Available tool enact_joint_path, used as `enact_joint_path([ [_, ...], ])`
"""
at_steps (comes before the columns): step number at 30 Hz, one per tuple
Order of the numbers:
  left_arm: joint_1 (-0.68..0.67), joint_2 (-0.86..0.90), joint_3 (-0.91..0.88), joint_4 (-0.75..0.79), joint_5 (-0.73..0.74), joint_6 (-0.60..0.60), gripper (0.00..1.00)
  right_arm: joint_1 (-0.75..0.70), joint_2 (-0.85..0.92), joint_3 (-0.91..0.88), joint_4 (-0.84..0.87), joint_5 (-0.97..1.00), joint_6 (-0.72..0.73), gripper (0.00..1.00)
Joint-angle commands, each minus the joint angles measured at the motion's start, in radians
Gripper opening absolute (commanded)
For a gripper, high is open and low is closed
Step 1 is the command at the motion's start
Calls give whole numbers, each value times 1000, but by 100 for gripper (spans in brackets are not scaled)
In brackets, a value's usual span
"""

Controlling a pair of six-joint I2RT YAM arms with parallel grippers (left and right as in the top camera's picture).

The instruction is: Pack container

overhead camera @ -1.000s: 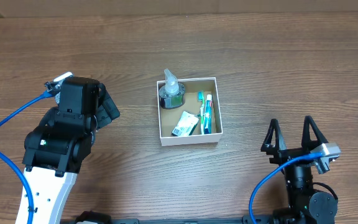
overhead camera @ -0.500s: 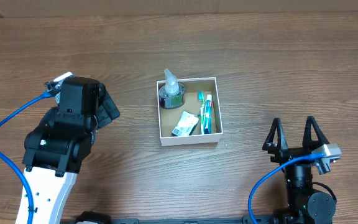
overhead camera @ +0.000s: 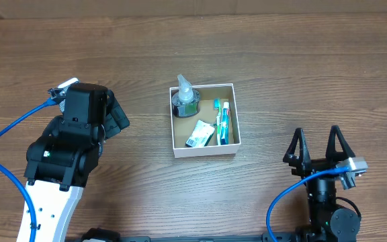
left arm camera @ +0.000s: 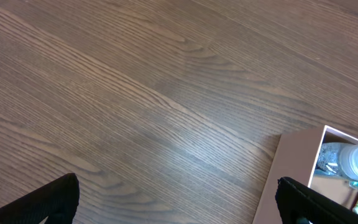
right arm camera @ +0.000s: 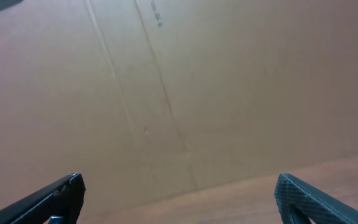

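Observation:
The container point(overhead camera: 203, 150), a small square white-walled box with a brown inside, sits at the table's middle. It holds a clear pump bottle point(overhead camera: 185, 97), a teal toothbrush point(overhead camera: 218, 122), a tube point(overhead camera: 225, 125) and a small green sachet point(overhead camera: 199, 134). Its corner with the bottle shows in the left wrist view point(left arm camera: 294, 167). My left gripper point(overhead camera: 118, 117) is open and empty, to the left of the box; its fingers sit at the bottom corners of the left wrist view point(left arm camera: 179, 202). My right gripper point(overhead camera: 316, 145) is open and empty at the front right, pointing away from the table point(right arm camera: 179, 196).
The right wrist view faces a brown cardboard wall point(right arm camera: 166, 93) beyond the table's far edge. A blue cable point(overhead camera: 5, 141) runs along the left arm, another point(overhead camera: 284, 198) along the right arm.
The right arm has settled very slightly lower at the front right. The left arm and the box's contents have not moved.

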Motion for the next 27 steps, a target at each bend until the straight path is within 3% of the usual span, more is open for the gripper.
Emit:
enact_joint_path([
  [1, 4, 3, 17, 1, -10, 1, 100, -7, -11, -10, -59, 15, -5, 100],
  [13, 4, 3, 17, 1, -9, 1, 100, -24, -11, -10, -316, 19, -55, 100],
  [27, 4, 3, 17, 1, -10, 1, 100, -81, -11, -10, -317, -22, -135, 100],
])
